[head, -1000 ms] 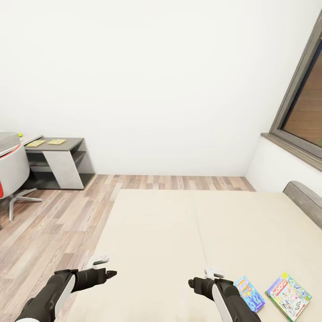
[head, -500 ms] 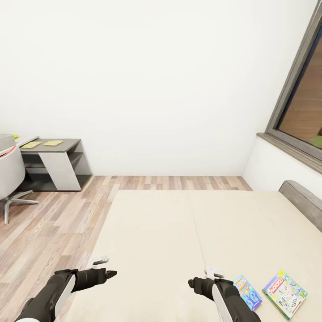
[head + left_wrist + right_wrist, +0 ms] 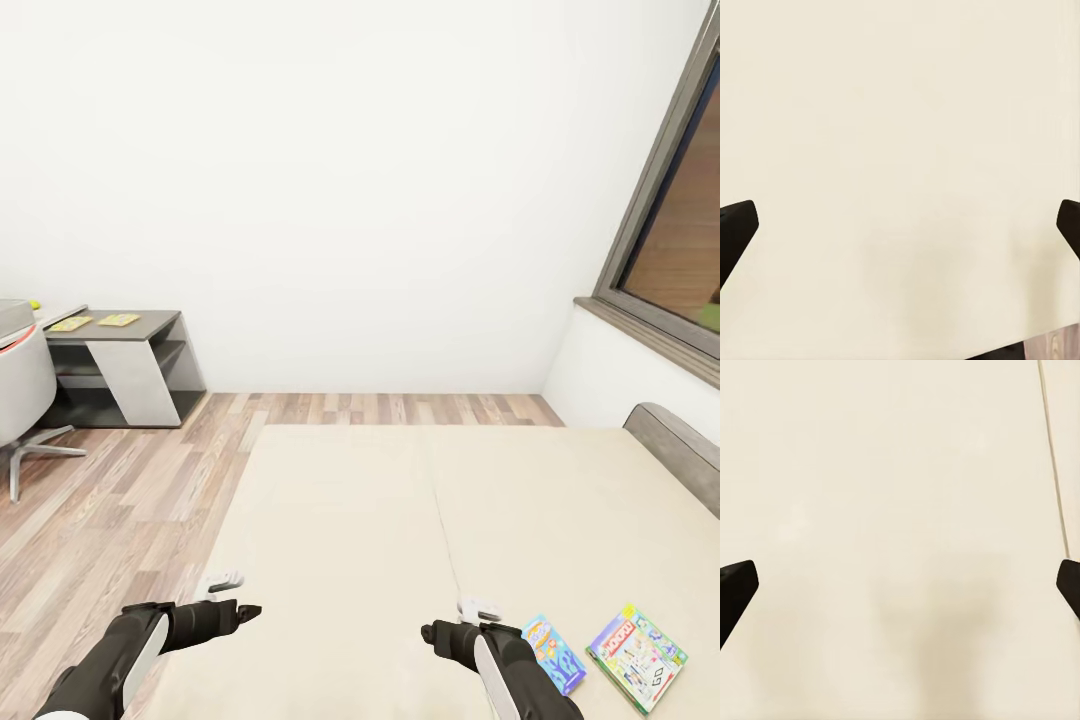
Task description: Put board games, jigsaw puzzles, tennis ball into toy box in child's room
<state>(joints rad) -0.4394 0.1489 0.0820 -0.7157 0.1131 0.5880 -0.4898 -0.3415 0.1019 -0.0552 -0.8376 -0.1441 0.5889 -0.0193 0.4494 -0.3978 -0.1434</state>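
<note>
Two board games lie flat on the beige bed (image 3: 350, 520) at its near right: a blue one (image 3: 553, 655) and a green one (image 3: 637, 657). My right gripper (image 3: 430, 632) hovers over the bed just left of the blue game, open and empty. In the right wrist view its fingertips (image 3: 736, 585) stand wide apart over bare bedding. My left gripper (image 3: 245, 610) is open over the bed's left edge, with fingertips (image 3: 736, 223) spread over the bedding. Far left, a grey table (image 3: 150, 345) carries two yellow jigsaw puzzles (image 3: 72, 323) (image 3: 119, 319) and a small green tennis ball (image 3: 35, 304).
A grey swivel chair (image 3: 20, 385) stands in front of the table at the left edge. Wood floor (image 3: 130, 500) runs between table and bed. A window (image 3: 680, 250) and a grey headboard (image 3: 680, 450) are on the right, and a white wall is behind.
A second ago the whole picture slid slightly left, so the camera turned a little to the right. Over the last half second nothing moved, and both arms kept their pose.
</note>
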